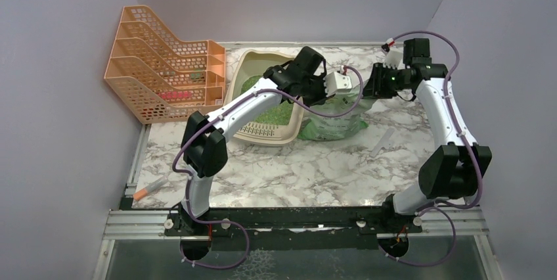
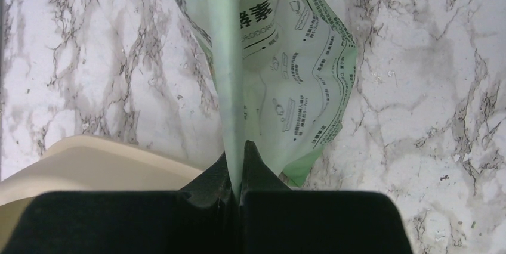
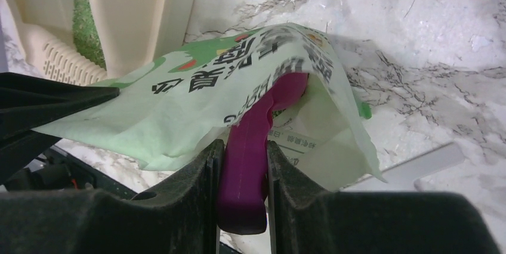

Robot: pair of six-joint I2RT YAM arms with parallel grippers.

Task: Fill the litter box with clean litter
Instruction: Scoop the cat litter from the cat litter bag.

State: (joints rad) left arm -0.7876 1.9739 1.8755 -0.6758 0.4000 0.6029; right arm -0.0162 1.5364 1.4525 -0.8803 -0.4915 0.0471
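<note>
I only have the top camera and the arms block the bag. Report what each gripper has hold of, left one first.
Observer: The left gripper is shut on a pinched fold of the green bag.
Operator: Now the right.
Observer: The right gripper clamps the handle of a magenta scoop. The scoop's head runs up beneath the bag's film, out of sight.
Operator: Place the left pinch against the box.
Observer: In the left wrist view the litter box rim lies left of the fingers. The film beyond them has bare marble table behind it.
</note>
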